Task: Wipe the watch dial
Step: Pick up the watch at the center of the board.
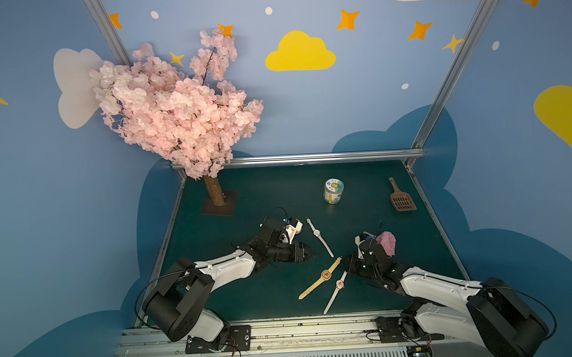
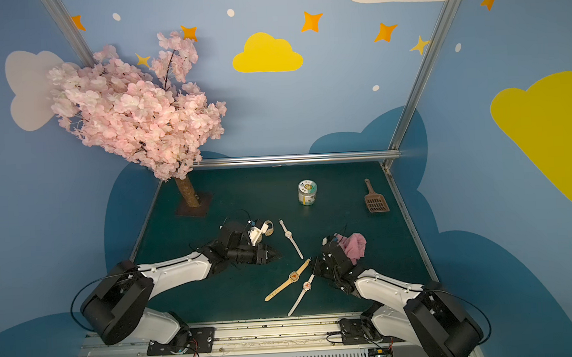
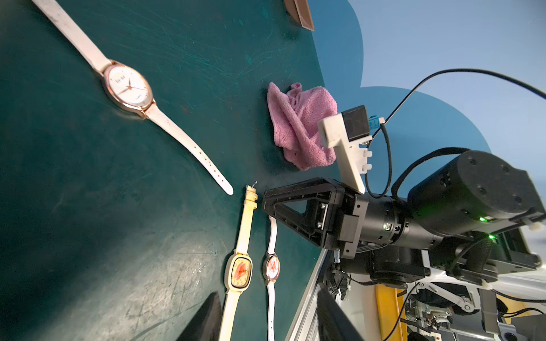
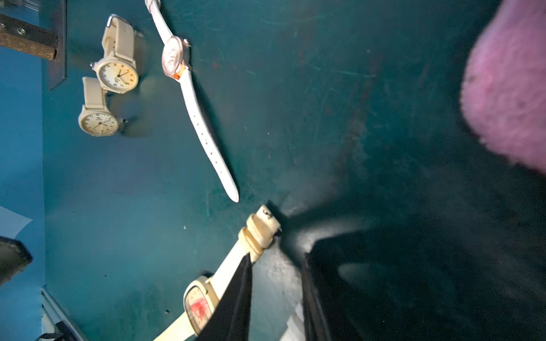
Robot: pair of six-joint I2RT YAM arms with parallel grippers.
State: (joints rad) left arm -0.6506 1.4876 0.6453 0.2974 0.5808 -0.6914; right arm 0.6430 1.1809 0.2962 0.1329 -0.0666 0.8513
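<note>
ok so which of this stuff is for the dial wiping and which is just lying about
For the job: pink cloth; white-strap watch; tan-strap watch; small white watch; cream watch; second cream watch.
Just lying about: jar; brown scoop; blossom tree.

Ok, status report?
Left tool open, empty. Right tool open, at buckle end of the cream square-dial watch. Pink terry cloth loose on the dark green table, ungripped. Nothing in the way.

Staged robotics lab booth: aluminium frame (image 1: 310, 158), cloud-and-star walls (image 1: 374, 90), artificial blossom tree (image 1: 173, 111).
</note>
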